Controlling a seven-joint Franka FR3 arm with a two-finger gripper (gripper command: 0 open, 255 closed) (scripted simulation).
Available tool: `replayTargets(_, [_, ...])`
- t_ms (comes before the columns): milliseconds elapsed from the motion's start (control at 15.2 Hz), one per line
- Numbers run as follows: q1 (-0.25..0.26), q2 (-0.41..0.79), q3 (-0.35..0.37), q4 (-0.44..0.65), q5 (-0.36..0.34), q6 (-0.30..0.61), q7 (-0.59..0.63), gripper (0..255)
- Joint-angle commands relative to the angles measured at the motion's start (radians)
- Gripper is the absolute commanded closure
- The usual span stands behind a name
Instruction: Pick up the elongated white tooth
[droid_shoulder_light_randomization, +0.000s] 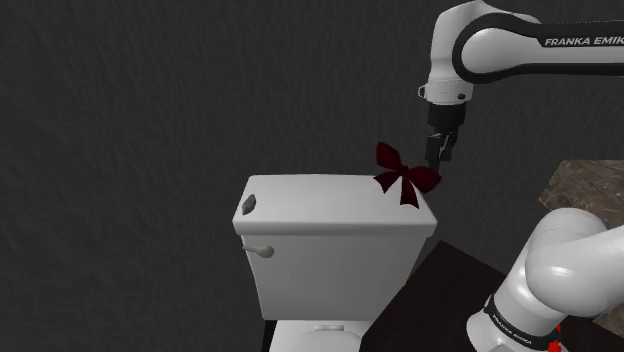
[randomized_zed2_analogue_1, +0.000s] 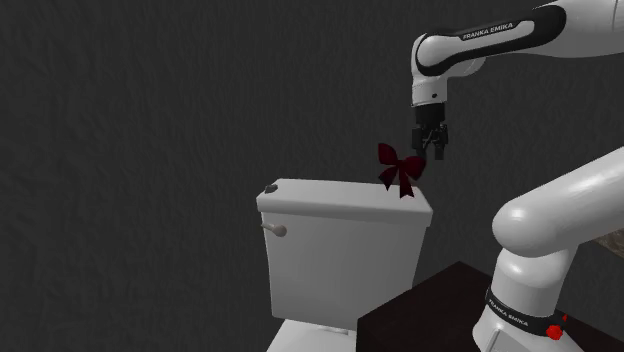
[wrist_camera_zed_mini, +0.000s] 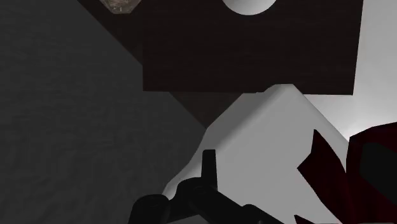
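A small grey elongated piece, the tooth, lies at the end of the white toilet tank lid on the shoulder view's left; it also shows as the grey tooth in the second exterior view. My black gripper hangs over the opposite end of the lid, a lid's length from the tooth, beside a dark red bow. In the wrist view the gripper shows as two fingers wide apart, one at the lower left and one at the right edge in front of the bow, over the white lid.
The dark red bow stands on the lid close under the gripper. A flush handle sticks out of the tank's front. A dark stand top lies beside the toilet, with a dark grey wall behind.
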Motion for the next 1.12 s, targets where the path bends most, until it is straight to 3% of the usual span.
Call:
replayTargets(0, [0.0, 0.0, 0.0, 0.0, 0.0, 0.0, 0.0, 0])
replayTargets(594, [0.042, 0.166, 0.146, 0.047, 0.187, 0.138, 0.273, 0])
replayTargets(1056, [0.064, 0.35, 0.243, 0.154, 0.282, 0.253, 0.466, 0])
